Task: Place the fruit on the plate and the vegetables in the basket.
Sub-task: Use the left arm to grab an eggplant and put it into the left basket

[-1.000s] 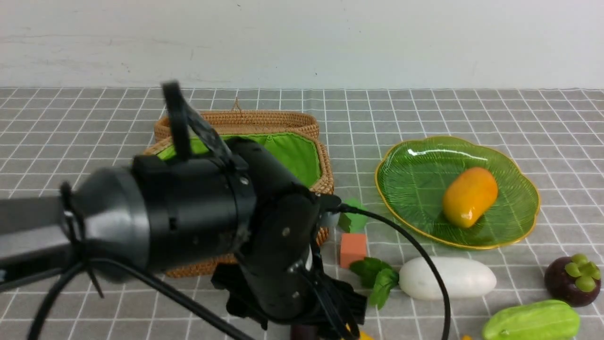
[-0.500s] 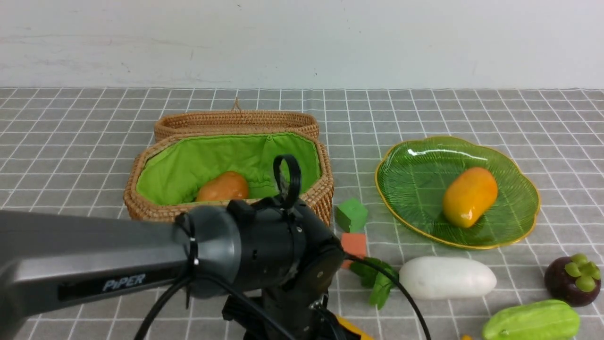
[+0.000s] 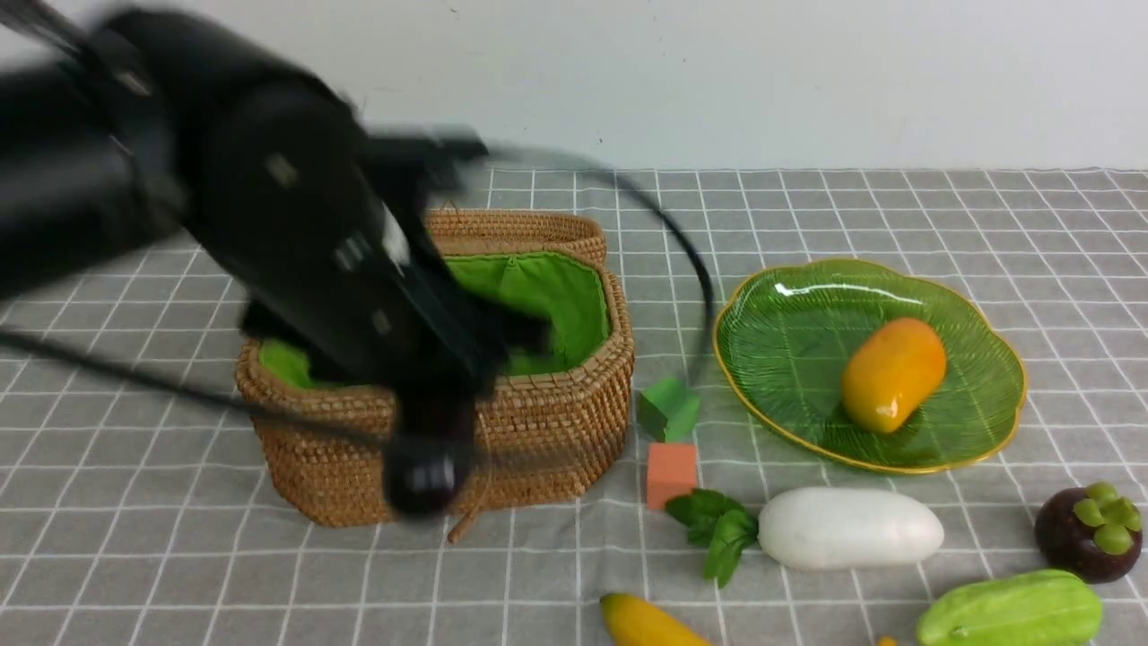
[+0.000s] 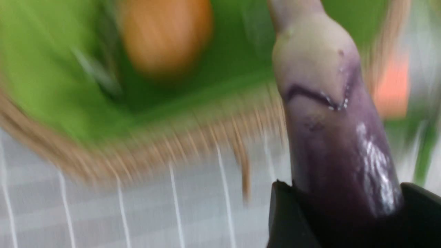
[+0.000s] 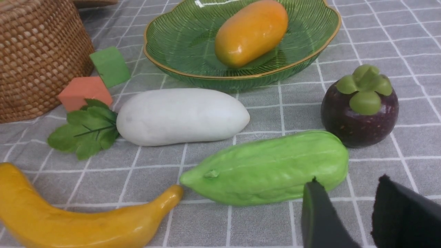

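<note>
One eggplant (image 4: 330, 137) clamped in left end effector (image 4: 344, 210), now raised by basket (image 3: 556, 431); right end effector (image 5: 348, 193) part-open, empty.

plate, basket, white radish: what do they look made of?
plate: likely translucent green glass, glossy; sharp highlights, ribs, gold rim.
basket: woven wicker or rattan, matte; visible weave. lining looks like cloth.
white radish: probably moulded plastic or foam, smooth, dull sheen; leaves look like fabric.
</note>
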Robot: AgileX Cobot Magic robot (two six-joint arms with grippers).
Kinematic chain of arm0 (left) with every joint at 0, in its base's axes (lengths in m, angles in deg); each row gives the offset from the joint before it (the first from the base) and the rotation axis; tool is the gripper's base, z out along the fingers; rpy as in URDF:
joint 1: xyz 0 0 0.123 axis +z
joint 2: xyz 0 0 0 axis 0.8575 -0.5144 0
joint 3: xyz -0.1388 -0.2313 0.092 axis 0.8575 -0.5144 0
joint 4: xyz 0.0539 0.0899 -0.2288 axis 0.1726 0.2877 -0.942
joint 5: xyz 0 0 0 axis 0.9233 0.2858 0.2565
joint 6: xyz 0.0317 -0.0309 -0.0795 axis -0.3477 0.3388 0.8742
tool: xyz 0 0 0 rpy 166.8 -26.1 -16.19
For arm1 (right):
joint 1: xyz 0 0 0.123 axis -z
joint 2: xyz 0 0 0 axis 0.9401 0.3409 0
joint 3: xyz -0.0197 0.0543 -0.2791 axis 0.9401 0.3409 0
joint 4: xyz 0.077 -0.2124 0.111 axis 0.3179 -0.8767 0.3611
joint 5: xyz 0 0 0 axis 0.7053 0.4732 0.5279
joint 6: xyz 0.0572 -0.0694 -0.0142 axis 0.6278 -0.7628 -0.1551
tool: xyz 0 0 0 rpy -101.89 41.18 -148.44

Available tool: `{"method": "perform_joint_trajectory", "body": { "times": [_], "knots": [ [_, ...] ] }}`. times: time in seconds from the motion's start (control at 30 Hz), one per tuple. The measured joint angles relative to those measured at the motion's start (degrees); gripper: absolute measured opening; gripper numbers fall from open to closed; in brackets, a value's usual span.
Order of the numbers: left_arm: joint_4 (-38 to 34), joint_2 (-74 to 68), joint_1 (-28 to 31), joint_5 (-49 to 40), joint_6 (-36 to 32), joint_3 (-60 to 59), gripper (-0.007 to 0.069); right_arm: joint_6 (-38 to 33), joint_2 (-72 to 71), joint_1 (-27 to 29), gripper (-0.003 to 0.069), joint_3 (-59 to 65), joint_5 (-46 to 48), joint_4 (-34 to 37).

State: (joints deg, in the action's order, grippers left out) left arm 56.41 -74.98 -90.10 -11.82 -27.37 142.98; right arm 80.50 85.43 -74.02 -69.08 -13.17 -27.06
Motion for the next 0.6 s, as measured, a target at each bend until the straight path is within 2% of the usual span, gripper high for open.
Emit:
{"method": "perform_joint_trajectory", "body": {
  "times": [0.17,0.3,0.5,0.6],
  "knots": [
    [2.35,-4.6,6.45,8.09,7.51,5.6,0.0375,0.0,0.0,0.0,0.024,0.0,0.0,0.0],
    [5.04,-9.56,7.51,9.27,12.83,7.64,0.0382,0.0,0.0,0.0,0.024,0.0,0.0,0.0],
    [7.96,-13.52,7.56,8.73,16.53,8.86,0.0601,0.0,0.0,0.0,0.024,0.0,0.0,0.0],
    [8.03,-13.23,7.56,7.9,16.47,8.94,0.0639,0.0,0.0,0.0,0.024,0.0,0.0,0.0]
  ]
}}
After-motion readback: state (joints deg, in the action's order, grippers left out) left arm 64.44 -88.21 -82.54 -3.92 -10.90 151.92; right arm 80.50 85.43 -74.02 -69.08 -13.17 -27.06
